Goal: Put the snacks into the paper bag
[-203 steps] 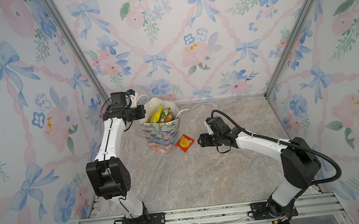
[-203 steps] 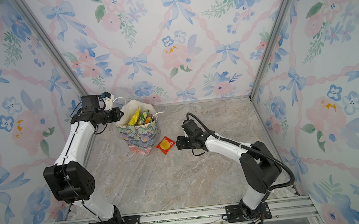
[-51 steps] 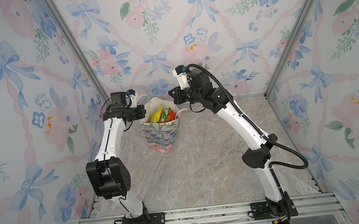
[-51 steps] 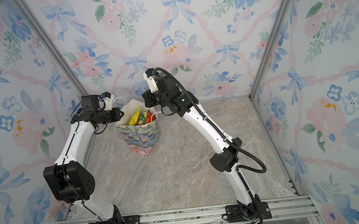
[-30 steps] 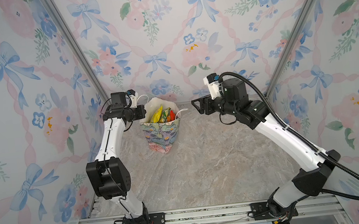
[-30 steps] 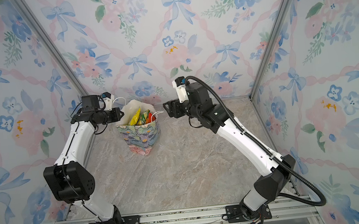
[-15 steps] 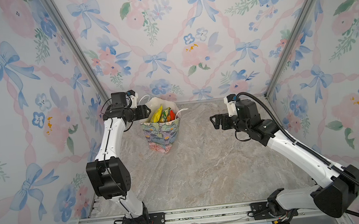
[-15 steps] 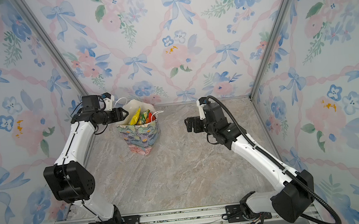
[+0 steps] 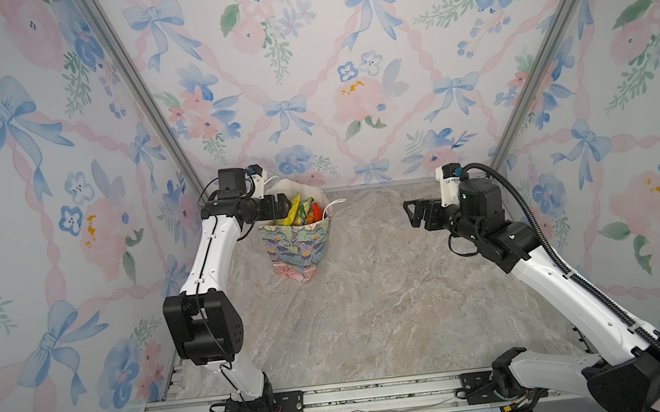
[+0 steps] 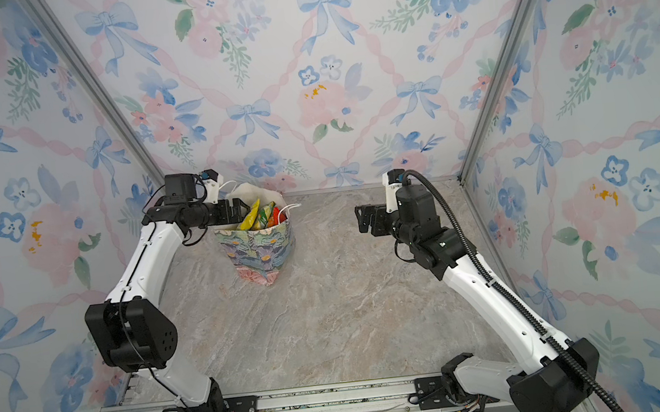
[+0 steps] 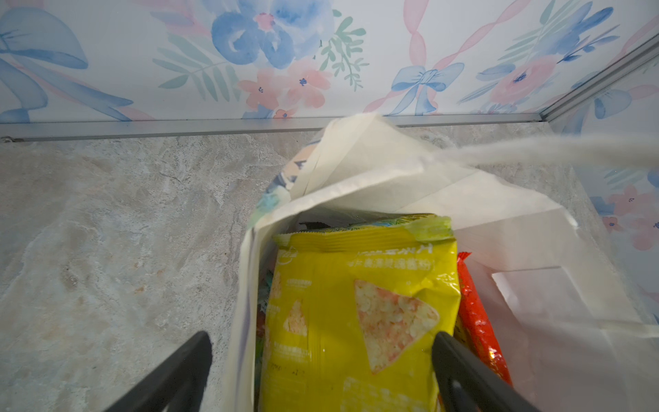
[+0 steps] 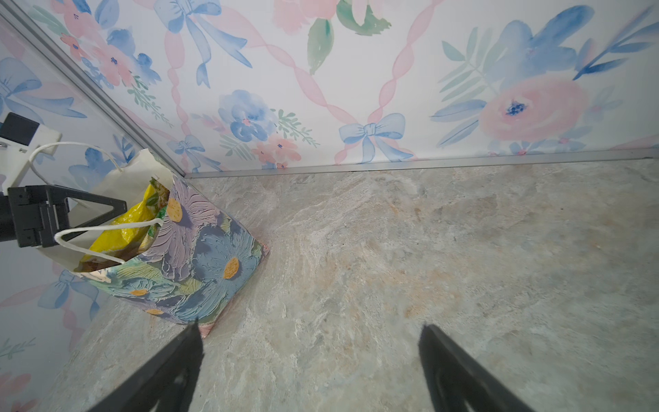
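Observation:
The paper bag [image 9: 299, 248] [image 10: 262, 251] stands upright at the back left of the table, and its flowered side also shows in the right wrist view [image 12: 199, 257]. The snacks stick out of its mouth: a yellow bag [image 11: 356, 303] [image 9: 293, 215], a red packet [image 11: 478, 321], and green and orange edges behind them. My left gripper [image 11: 321, 353] [image 9: 280, 204] is open at the bag's left rim, one finger outside the wall and the other beside the yellow bag. My right gripper [image 9: 410, 211] [image 12: 310, 342] hangs open and empty well right of the bag, above bare table.
Flower-printed walls close in the marble table [image 9: 372, 303] on three sides, with metal posts [image 9: 141, 93] in the back corners. A metal rail [image 9: 340, 398] carrying both arm bases runs along the front. A white cord handle [image 12: 107, 228] loops over the bag's mouth.
My left gripper has opened at the bag's rim, where it was shut a second ago. My right arm has swung from beside the bag out to the right and higher.

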